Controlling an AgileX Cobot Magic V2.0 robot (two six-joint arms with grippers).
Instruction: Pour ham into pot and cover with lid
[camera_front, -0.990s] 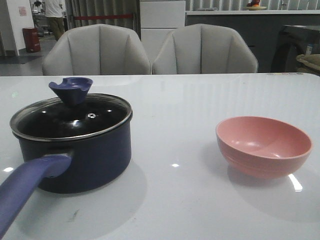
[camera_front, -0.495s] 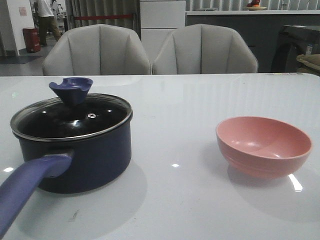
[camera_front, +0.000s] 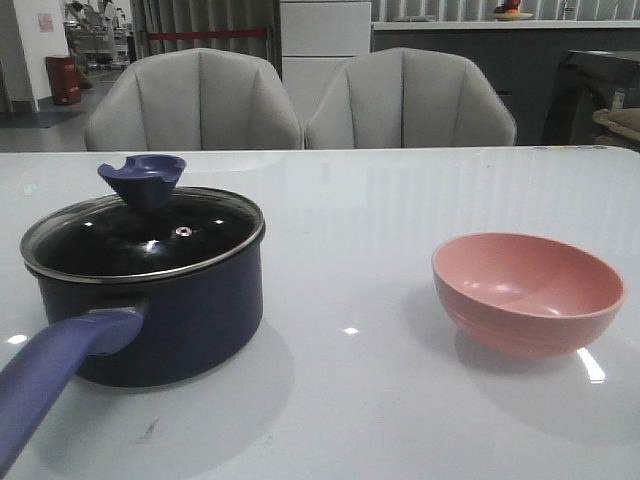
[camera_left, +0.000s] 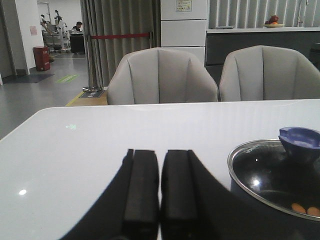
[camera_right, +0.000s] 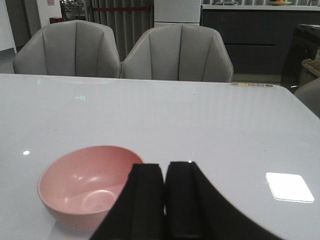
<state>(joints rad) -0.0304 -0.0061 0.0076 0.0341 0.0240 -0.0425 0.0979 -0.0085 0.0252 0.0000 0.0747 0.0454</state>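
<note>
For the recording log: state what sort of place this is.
Probably an open office or lab lounge rather than a home kitchen: a white glossy table with grey upholstered chairs, a red barrier belt before curtains, and a dark counter behind.

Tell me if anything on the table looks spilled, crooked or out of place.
Nothing stands out. The lid sits level on the pot, ham shows through the glass, and the pink bowl stands upright and empty. No spills are visible.

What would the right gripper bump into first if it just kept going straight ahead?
Probably nothing soon. The right gripper, shut, points across bare table; the pink bowl lies off to one side. Far beyond stand grey chairs, though depth is unclear.
</note>
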